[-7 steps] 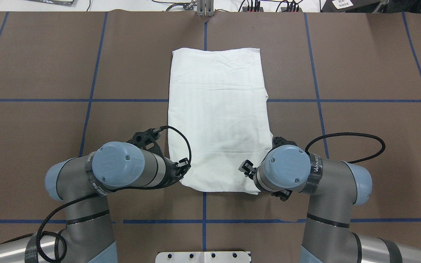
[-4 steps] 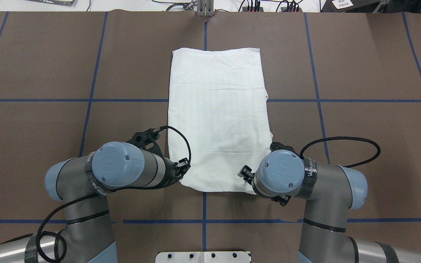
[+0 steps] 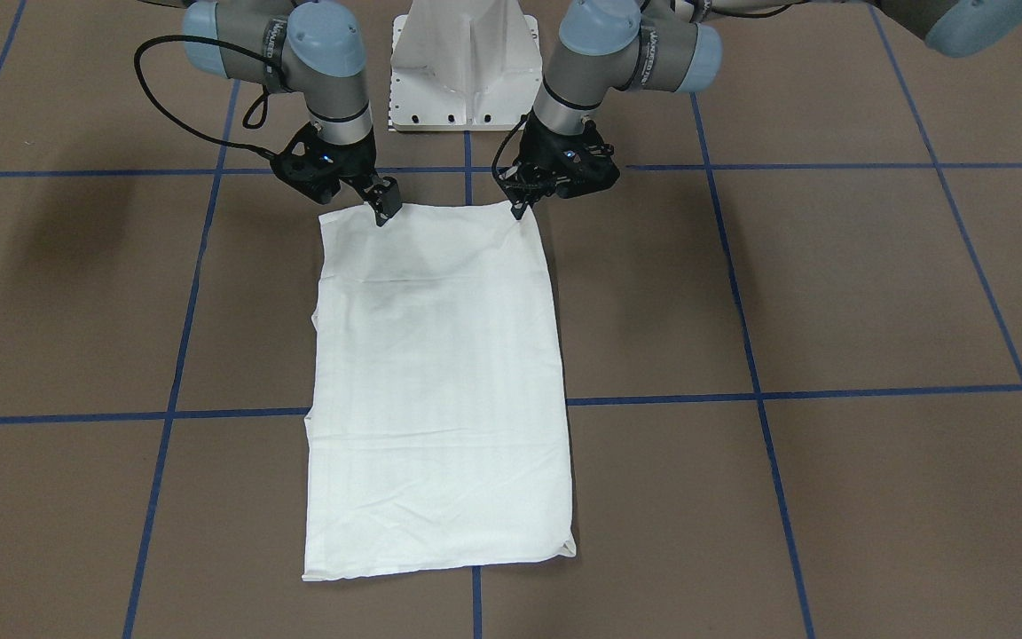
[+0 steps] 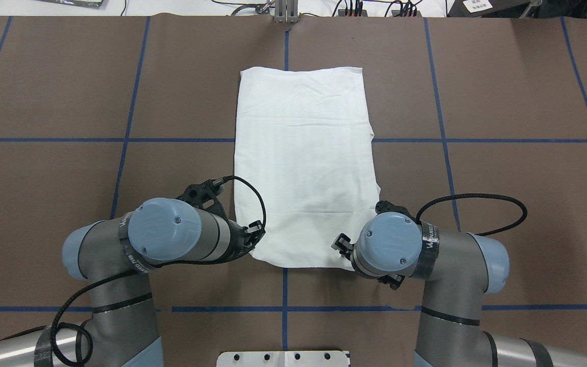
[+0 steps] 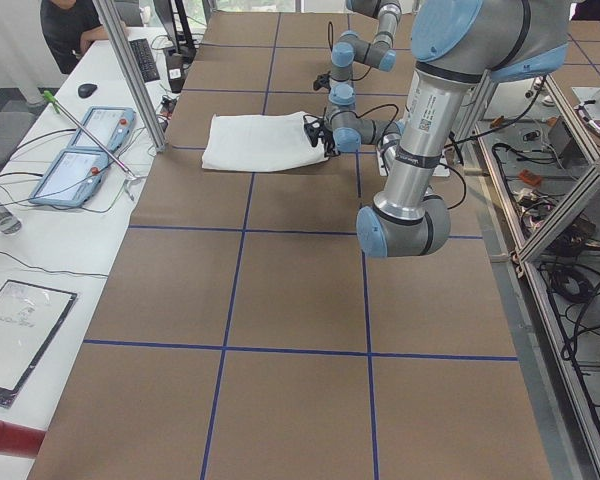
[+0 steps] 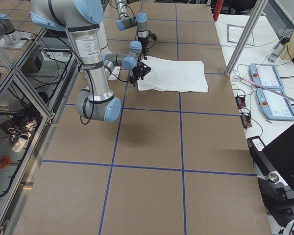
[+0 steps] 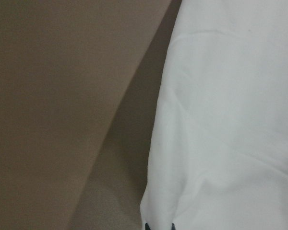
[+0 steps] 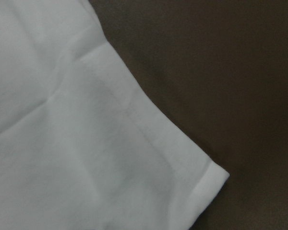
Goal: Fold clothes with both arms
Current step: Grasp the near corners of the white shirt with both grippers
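The white shirt [image 4: 303,163] lies folded into a long flat rectangle in the middle of the brown table; collar and printed text are hidden. It also shows in the front view [image 3: 436,382]. My left gripper [image 4: 252,237] is at the shirt's near left corner, shut on the edge; the left wrist view shows the cloth [image 7: 230,120] right at the dark fingertips. My right gripper [image 4: 347,255] hovers at the near right corner, jaws apart, holding nothing. The right wrist view shows that corner [image 8: 201,182] lying flat, with no fingers in frame.
The brown table [image 4: 502,102] is marked with a grid of blue tape. The white pedestal base [image 3: 467,62] stands behind the grippers. A metal post [image 4: 286,12] stands at the far edge. A side desk with tablets [image 5: 90,150] lies beyond the far side.
My right arm has shifted a little back toward the robot, closing on the shirt's near right corner. The left arm and the shirt have not moved.
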### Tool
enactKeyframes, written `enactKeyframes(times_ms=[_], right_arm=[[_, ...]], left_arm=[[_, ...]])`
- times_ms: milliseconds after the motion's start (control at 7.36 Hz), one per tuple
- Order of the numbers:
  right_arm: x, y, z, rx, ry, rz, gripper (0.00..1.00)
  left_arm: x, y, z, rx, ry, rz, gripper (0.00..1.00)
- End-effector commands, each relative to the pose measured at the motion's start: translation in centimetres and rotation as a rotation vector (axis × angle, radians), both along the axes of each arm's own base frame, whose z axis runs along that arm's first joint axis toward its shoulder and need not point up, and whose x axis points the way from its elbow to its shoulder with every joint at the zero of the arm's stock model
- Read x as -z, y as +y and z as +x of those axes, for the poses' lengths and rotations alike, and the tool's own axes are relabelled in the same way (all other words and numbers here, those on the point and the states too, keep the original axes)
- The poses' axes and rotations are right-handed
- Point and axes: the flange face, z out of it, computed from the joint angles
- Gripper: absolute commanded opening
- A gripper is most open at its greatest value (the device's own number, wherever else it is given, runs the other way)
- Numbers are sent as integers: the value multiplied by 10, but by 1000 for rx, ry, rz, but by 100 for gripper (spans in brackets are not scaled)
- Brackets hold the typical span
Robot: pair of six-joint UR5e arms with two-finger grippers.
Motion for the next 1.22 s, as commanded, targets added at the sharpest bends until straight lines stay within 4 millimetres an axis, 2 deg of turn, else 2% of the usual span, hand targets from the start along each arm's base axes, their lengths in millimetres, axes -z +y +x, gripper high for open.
enactKeyframes(times_ms=[0,272,544,680,1088], right_arm=[[-6,0,-5,6,10,1,100],[1,-3,-13,7,6,3,100],[1,-4,-12,5,6,3,100],[0,-4,-12,4,7,1,93],[2,-6,-11,0,4,1,49]], left_arm=[[-1,0,0,0,-1,0,0],[1,0,0,0,2,1,0],[1,0,0,0,2,1,0],[1,0,0,0,2,1,0],[1,-1,-1,2,2,1,0]])
